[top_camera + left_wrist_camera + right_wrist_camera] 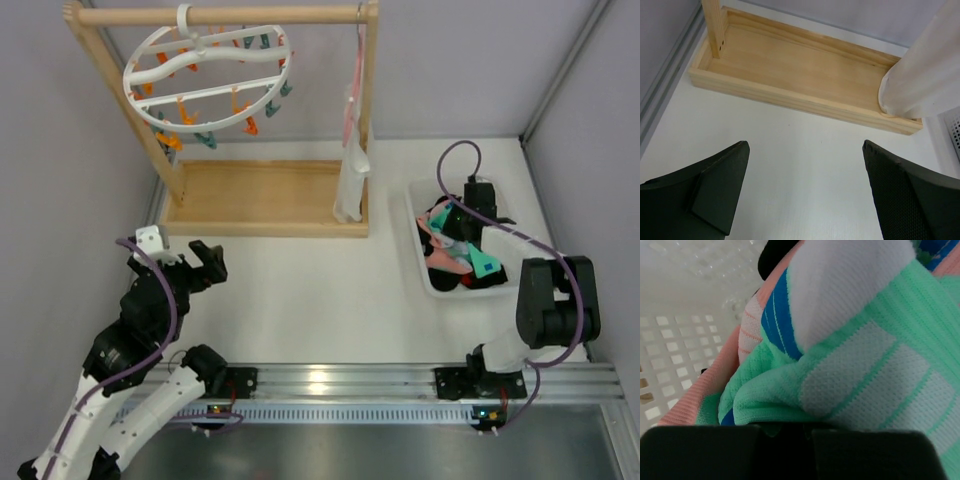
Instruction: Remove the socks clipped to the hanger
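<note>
At right, closed right gripper (805,429) rests on socks (462,258) piled in basket (413,225); hanger (128,78) apparently bare. Left gripper (805,190) hovers agape. Probably final step: retract arms.

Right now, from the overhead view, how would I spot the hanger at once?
Look to the wooden rack at the table's far left. From its top rail hangs the hanger, a tilted white plastic oval ring with cross bars. Its small orange and teal clips set it apart from the long pale cloth hanging by the rack's right post.
</note>
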`<state>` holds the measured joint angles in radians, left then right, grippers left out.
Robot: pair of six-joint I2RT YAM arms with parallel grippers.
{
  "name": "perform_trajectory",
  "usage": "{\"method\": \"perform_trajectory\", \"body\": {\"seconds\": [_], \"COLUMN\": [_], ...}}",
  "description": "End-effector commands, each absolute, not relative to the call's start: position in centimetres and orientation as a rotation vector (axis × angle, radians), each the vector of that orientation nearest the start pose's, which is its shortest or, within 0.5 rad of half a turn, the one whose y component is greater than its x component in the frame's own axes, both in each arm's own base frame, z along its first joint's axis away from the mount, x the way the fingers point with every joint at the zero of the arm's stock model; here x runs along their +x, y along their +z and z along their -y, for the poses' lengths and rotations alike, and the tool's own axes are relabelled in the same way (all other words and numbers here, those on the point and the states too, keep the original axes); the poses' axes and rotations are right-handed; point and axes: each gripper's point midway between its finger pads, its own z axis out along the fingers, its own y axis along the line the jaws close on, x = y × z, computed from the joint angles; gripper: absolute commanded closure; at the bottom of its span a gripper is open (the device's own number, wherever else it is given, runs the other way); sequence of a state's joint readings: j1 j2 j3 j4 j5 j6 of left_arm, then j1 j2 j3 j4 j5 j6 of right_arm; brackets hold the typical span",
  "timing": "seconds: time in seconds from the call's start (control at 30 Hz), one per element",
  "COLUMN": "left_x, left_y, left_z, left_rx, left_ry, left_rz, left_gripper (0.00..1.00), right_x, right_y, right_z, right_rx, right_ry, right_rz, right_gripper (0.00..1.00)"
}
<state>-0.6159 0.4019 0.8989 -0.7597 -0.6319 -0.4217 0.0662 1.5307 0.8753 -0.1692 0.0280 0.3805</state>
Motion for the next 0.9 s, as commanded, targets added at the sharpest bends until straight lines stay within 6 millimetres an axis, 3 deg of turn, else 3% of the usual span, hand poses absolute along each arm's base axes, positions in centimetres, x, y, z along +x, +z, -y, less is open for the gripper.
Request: {"method": "perform_trajectory", "body": {"seconds": [0.0, 0.03, 0.1, 0.13, 0.17, 0.27, 0.3, 0.33, 0.37, 0.43, 0.57, 0.7, 0.73, 0.8, 0.87], "left_x": [19.2, 19.2, 19.1, 19.1, 19.2, 19.5, 19.7, 19.9, 20.1, 20.7, 21.9, 21.0, 20.8, 19.8, 19.3], "left_y": [30.7, 30.8, 30.9, 30.9, 30.8, 30.8, 30.7, 30.9, 30.8, 30.5, 29.1, 30.6, 31.1, 32.2, 32.4], "left_z": [2.0, 1.9, 1.7, 1.5, 1.5, 1.3, 1.2, 1.3, 1.3, 1.1, 3.2, 3.4, 3.5, 3.9, 4.1], "left_rx": [-0.332, -0.338, -0.354, -0.365, -0.367, -0.379, -0.369, -0.366, -0.359, -0.331, -0.143, -0.080, -0.073, -0.030, 0.011], "left_ry": [-0.200, -0.205, -0.208, -0.197, -0.192, -0.173, -0.155, -0.154, -0.150, -0.108, -0.117, -0.122, -0.130, -0.167, -0.174], "left_rz": [-1.678, -1.673, -1.665, -1.660, -1.664, -1.662, -1.668, -1.661, -1.663, -1.672, -1.750, -1.771, -1.771, -1.774, -1.793], "left_gripper": [0.02, 0.02, 0.02, 0.02, 0.02, 0.02, 0.01, 0.02, 0.01, 0.01, 0.02, 0.01, 0.01, 0.01, 0.02], "right_x": [38.7, 38.5, 38.3, 38.7, 38.1, 37.6, 36.8, 36.1, 35.6, 33.5, 29.2, 23.8, 21.8, 19.8, 17.6], "right_y": [7.0, 7.2, 9.8, 11.6, 13.6, 19.1, 19.9, 22.3, 23.3, 25.6, 29.9, 34.6, 35.2, 36.3, 36.0], "right_z": [-3.4, -3.5, -3.0, -2.7, -2.6, -1.7, -1.1, -0.9, -0.6, -0.6, -2.1, -2.9, -2.9, -2.1, -1.5], "right_rx": [0.490, 0.498, 0.503, 0.492, 0.483, 0.456, 0.460, 0.433, 0.427, 0.370, 0.194, 0.061, 0.042, 0.034, 0.023], "right_ry": [0.258, 0.263, 0.243, 0.236, 0.230, 0.187, 0.156, 0.145, 0.132, 0.125, 0.186, 0.184, 0.187, 0.139, 0.103], "right_rz": [-2.290, -2.282, -2.226, -2.188, -2.162, -2.063, -2.067, -2.013, -1.994, -1.962, -1.906, -1.802, -1.784, -1.760, -1.782], "right_gripper": [0.99, 0.89, 0.79, 0.61, 0.50, 0.29, 0.25, 0.15, 0.04, 0.01, 0.01, 0.00, 0.01, 0.01, 0.00]}}
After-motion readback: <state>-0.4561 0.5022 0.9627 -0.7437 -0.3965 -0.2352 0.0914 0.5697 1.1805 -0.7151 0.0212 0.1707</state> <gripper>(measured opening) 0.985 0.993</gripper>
